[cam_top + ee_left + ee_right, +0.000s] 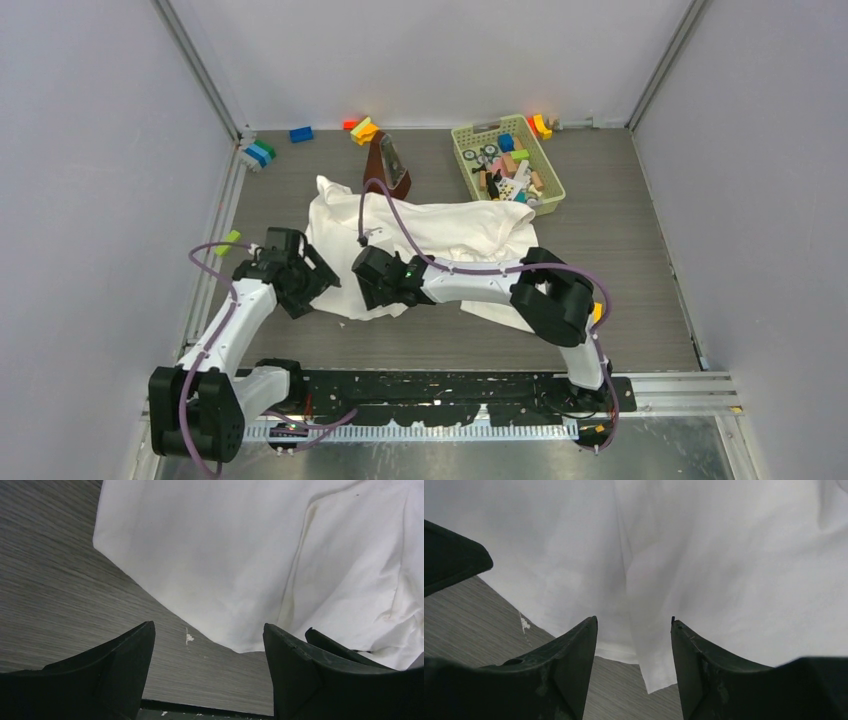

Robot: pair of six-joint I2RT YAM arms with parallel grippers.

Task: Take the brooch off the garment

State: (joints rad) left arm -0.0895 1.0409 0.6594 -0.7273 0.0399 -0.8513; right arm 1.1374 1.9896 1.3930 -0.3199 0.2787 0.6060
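The garment (430, 228) lies crumpled on the table, with only plain white cloth showing and no print or lettering in view. The brooch is not visible in any view. My left gripper (320, 277) is open and empty at the garment's near-left edge, its jaws over bare table just short of the hem (207, 630). My right gripper (364, 284) is open right beside it, its jaws straddling a hanging corner of the garment (634, 622). The garment covers part of the left wrist view (240, 555) and the right wrist view (724, 555).
A green basket (553, 180) of small items stands at the back right. A brown object (388, 165) sits behind the garment. Coloured blocks (301, 134) lie along the back wall. A white speck (189, 638) marks the table near the hem.
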